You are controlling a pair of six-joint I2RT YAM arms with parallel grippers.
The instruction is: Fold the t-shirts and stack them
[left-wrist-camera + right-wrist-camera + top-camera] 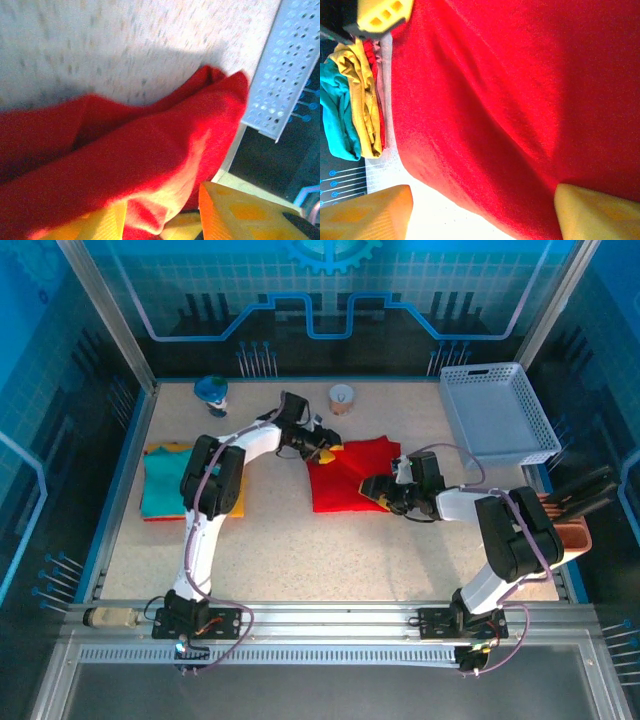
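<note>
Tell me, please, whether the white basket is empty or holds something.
Empty: the white basket shows a bare lattice floor, no cloth inside.

The top view looks down from above the 6 o'clock edge over the whole counter (300,550). Both wrist views sit close over the red shirt (345,485), shared by all three; the left one faces the basket (285,65) at 2 o'clock.
</note>
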